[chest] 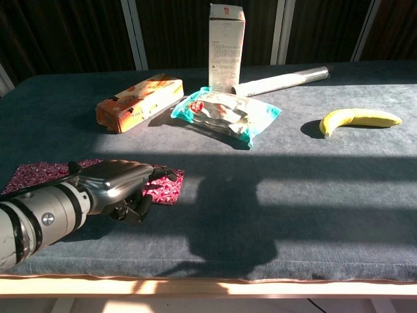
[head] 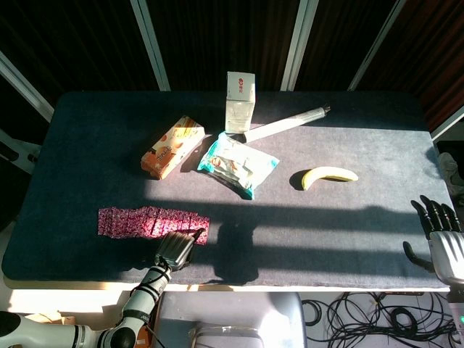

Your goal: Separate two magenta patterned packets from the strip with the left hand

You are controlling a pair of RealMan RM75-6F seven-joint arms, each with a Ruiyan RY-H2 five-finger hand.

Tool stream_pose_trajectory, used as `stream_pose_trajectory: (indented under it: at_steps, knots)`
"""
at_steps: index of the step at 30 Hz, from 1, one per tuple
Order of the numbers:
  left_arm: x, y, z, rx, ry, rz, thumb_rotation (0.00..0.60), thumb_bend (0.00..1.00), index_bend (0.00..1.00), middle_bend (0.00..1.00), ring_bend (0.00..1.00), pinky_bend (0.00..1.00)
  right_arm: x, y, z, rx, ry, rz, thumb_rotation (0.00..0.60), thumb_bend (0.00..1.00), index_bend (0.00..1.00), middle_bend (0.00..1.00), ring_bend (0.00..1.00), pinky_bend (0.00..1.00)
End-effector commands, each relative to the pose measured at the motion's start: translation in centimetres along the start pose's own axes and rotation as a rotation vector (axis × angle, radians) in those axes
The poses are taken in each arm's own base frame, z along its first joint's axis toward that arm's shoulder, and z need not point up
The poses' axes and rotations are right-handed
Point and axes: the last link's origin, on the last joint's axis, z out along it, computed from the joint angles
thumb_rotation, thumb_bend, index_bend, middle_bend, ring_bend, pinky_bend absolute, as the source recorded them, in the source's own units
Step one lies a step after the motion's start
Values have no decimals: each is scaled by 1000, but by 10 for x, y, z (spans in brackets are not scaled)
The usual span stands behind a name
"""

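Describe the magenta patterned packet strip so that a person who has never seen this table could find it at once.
Start from the dark table and go to its near left part, in front of the orange box. There the magenta patterned strip lies flat, with the left hand at its right end. It is the only long, dark pink, patterned thing; its neighbours are orange or teal and white.

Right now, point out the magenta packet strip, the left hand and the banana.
magenta packet strip (head: pixel 138 221): head view, middle of the strip.
left hand (chest: pixel 117 182): chest view, back of the hand, at the strip's right end.
banana (head: pixel 330 175): head view, middle of the fruit.
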Motion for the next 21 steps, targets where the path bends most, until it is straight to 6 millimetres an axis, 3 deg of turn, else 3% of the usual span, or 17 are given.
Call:
stream_pose_trajectory:
  at_steps: [1, 21]
  knots:
    - [-1, 0, 0, 5, -1, 6, 600, 750, 157, 1000, 1000, 1000, 1, 0, 0, -1, 3, 0, 600, 310, 0, 0, 0, 14]
    - [-9, -16, -1, 66, -30, 76, 600, 732, 171, 1000, 1000, 1000, -2, -3, -1, 7, -5, -6, 600, 310, 0, 0, 0, 14]
